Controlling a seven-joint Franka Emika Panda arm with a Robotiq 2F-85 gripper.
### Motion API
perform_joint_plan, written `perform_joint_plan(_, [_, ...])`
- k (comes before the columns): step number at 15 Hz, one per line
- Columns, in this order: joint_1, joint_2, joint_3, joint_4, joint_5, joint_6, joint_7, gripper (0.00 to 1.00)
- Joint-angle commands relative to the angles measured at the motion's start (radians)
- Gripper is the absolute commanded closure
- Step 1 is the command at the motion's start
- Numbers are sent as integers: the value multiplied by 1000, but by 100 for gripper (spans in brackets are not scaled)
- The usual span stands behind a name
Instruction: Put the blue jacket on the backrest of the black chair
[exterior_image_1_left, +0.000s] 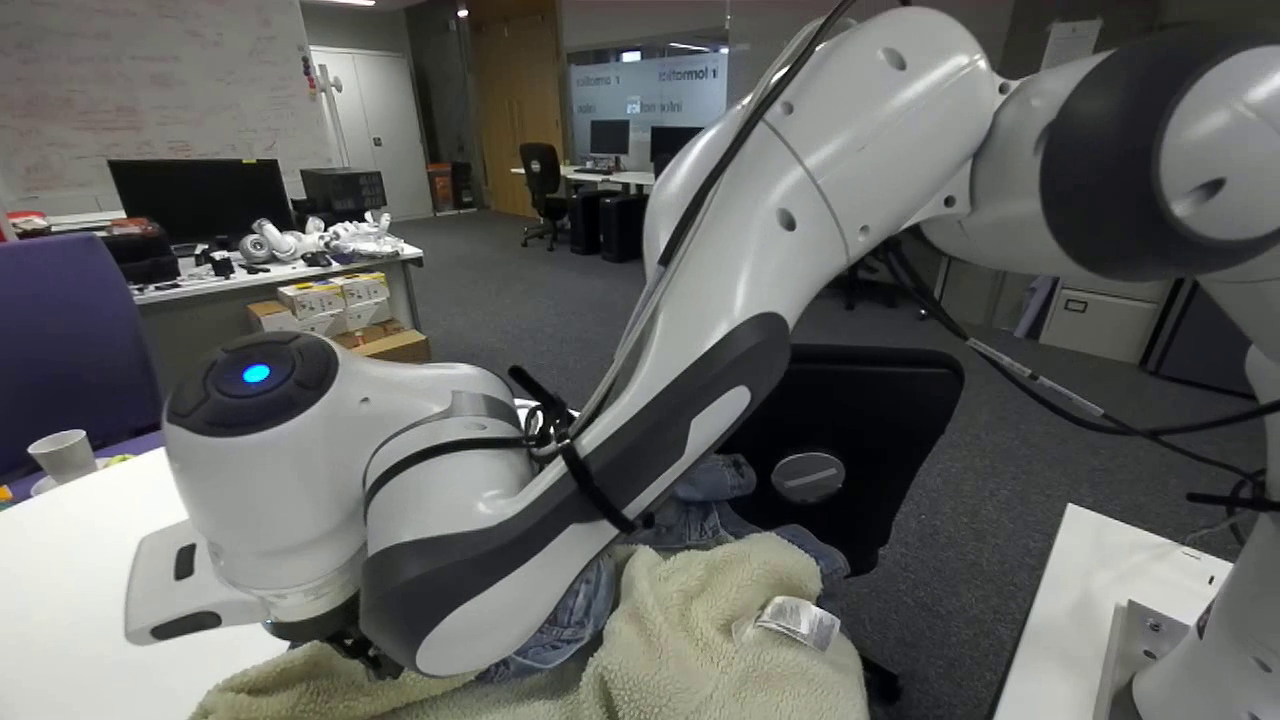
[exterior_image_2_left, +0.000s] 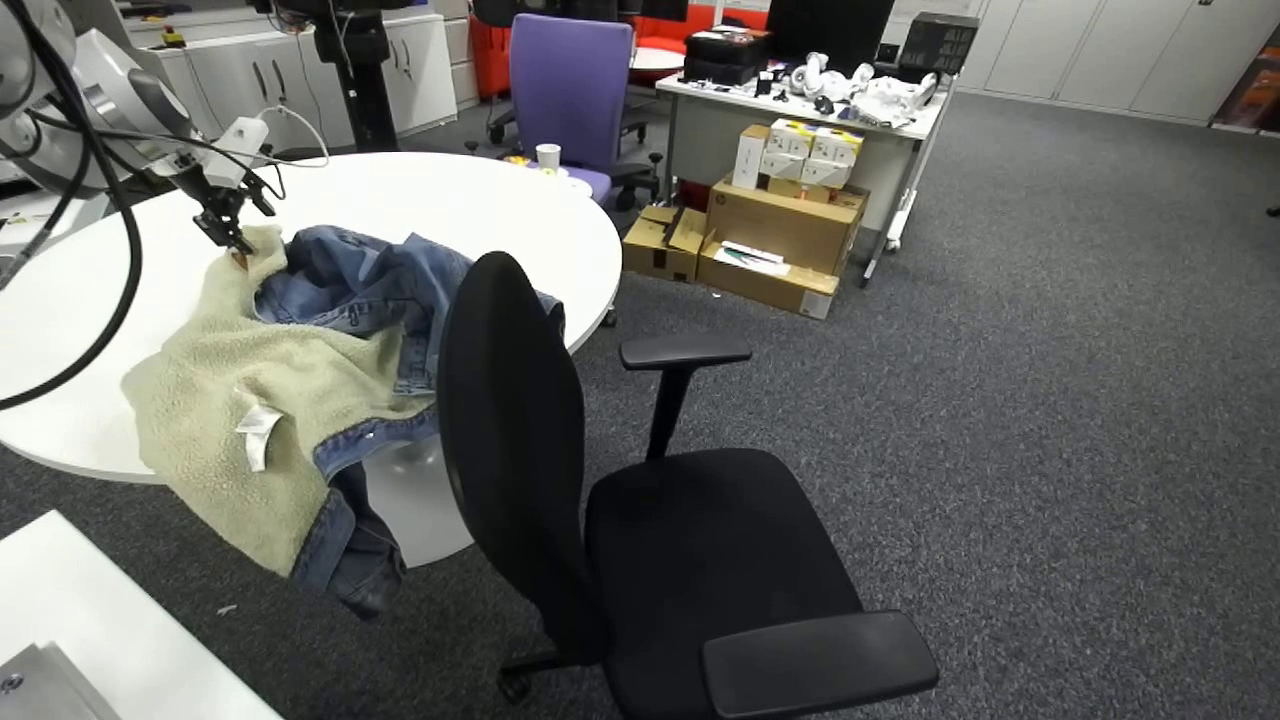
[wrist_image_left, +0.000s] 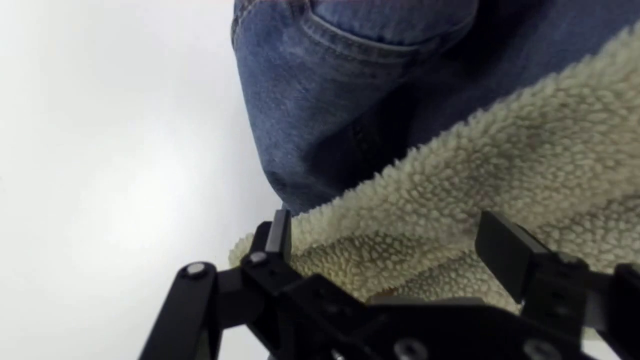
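The blue denim jacket (exterior_image_2_left: 340, 285) lies spread on the round white table (exterior_image_2_left: 450, 185), its cream fleece lining (exterior_image_2_left: 270, 365) facing up. Part of it hangs over the table edge beside the black chair's backrest (exterior_image_2_left: 510, 430). In an exterior view, the fleece (exterior_image_1_left: 720, 620) shows near the chair's backrest (exterior_image_1_left: 880, 450); the arm hides part of both. I cannot tell whether jacket and backrest touch. My gripper (exterior_image_2_left: 254, 226) is at the jacket's far left corner. In the wrist view, the gripper (wrist_image_left: 384, 230) has its fingers wide apart over the fleece (wrist_image_left: 430, 210), with nothing clamped.
A white cup (exterior_image_2_left: 547, 157) stands near the purple chair (exterior_image_2_left: 570, 90) at the table's far side. The black chair has armrests (exterior_image_2_left: 685, 350). A white table (exterior_image_1_left: 1080, 580) carries the robot base. Cardboard boxes (exterior_image_2_left: 780, 235) stand under a desk behind.
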Motion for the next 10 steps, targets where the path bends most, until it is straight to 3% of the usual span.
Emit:
perform_joint_plan(1, [39, 97, -30, 116, -46, 41, -40, 0])
perform_joint_plan(10, [148, 235, -95, 328, -35, 71, 27, 0])
